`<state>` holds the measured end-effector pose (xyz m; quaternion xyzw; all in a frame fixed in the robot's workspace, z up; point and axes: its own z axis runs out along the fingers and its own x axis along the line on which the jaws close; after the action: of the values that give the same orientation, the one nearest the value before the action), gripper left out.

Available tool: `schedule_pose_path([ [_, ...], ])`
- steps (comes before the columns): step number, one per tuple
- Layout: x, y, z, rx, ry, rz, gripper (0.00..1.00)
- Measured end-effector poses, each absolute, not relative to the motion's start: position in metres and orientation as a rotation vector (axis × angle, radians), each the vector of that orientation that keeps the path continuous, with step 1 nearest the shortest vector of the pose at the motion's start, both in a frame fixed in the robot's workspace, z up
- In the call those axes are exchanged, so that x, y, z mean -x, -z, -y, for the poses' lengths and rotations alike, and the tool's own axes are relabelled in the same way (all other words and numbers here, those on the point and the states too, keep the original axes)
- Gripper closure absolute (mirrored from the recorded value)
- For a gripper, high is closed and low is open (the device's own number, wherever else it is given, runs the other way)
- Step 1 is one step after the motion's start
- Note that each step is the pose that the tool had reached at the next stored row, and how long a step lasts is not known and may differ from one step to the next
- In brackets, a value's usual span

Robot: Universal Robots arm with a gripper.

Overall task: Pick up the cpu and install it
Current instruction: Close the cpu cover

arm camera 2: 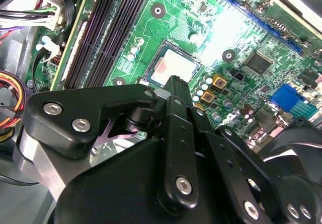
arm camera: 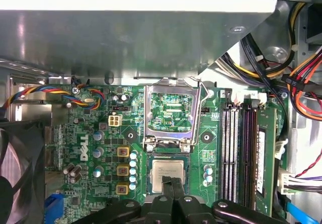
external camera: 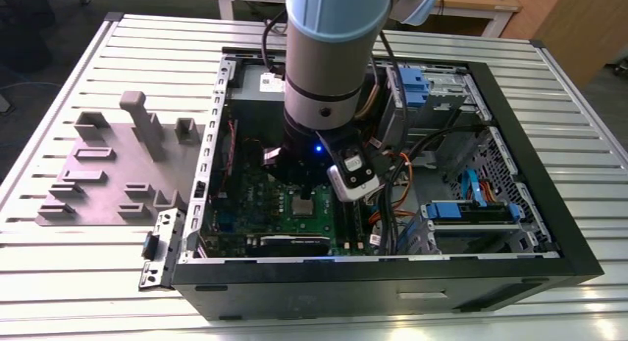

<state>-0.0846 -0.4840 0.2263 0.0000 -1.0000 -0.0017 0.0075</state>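
Hanging over seated cpu (arm camera: 169, 172); fingers (arm camera: 177, 194) pressed together

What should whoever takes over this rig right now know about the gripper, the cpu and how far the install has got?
Arm: reaching into the computer case; the gripper is shut on nothing, fingertips together over the cpu's near edge. Whether they touch it cannot be told.
Part: the cpu lies flat in the socket on the motherboard, not gripped.
Done: pick-up and placing in the socket.
Left: the socket's hinged metal frame stands open, not closed over the cpu.
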Motion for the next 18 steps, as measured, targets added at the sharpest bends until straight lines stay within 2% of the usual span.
schedule_pose_path([
  [18, 0.0846, -0.2316, 0.484, 0.0, 0.005, 3.127, 0.89],
])
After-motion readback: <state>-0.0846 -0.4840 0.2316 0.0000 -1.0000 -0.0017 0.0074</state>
